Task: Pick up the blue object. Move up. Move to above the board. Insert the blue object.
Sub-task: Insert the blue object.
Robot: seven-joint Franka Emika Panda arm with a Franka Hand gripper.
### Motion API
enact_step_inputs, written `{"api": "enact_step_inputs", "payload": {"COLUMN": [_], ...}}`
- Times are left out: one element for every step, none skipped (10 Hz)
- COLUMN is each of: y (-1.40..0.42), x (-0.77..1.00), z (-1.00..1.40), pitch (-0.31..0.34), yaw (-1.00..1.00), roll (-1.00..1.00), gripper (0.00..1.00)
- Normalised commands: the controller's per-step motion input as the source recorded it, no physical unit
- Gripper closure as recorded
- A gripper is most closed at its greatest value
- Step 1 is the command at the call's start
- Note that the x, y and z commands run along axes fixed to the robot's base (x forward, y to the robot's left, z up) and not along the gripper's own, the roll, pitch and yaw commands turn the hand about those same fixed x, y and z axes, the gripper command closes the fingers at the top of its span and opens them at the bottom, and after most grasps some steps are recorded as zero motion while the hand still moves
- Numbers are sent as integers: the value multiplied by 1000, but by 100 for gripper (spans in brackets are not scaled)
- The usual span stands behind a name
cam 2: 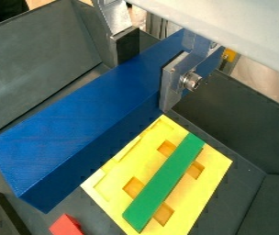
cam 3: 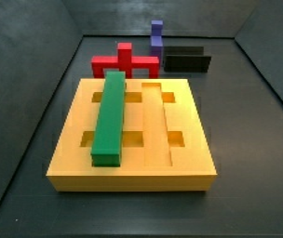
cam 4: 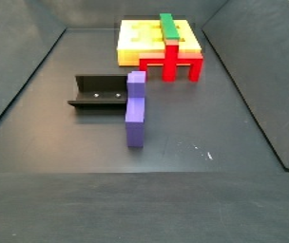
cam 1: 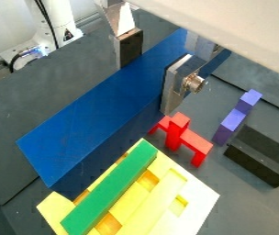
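The blue object (cam 1: pixel 99 119) (cam 2: pixel 87 128) is a long royal-blue bar that fills much of both wrist views. My gripper (cam 1: pixel 154 69) (cam 2: pixel 150 69) is shut on it, with a silver finger pressed against each long side. The bar hangs above the floor. Below and beside it lies the board (cam 1: pixel 185 207) (cam 2: pixel 111 188), a flat yellow block with grooves and square cut-outs. Both side views show the board (cam 3: pixel 144 172) (cam 4: pixel 141 38), but neither the gripper nor the blue object is in them.
A green bar (cam 1: pixel 111 193) (cam 2: pixel 164 182) (cam 3: pixel 111 116) (cam 4: pixel 169 27) lies in a groove of the board. A red piece (cam 1: pixel 183 138) (cam 3: pixel 126 63) (cam 4: pixel 173 62) stands a little way off the board's end. Beyond are a purple piece (cam 1: pixel 240 115) (cam 3: pixel 156 35) (cam 4: pixel 136 109) and the fixture (cam 1: pixel 259 151) (cam 3: pixel 188 60) (cam 4: pixel 103 95).
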Motion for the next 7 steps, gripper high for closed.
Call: {"api": "enact_step_inputs", "payload": {"y": [-309,-449,-426,-357,-369,0,0], "x": [474,414,420,209,200,69,29], "z": [-1000,-1000,-1000,-894,-926,-1000,-1000], "pitch": [0,-17,-30,0,-11,-26,-90], "yaw": [0,0,0,91,129,34,0], "roll": [20,11,39,216,186,100,14], "gripper": [100,100,100,100,100,100,100]}}
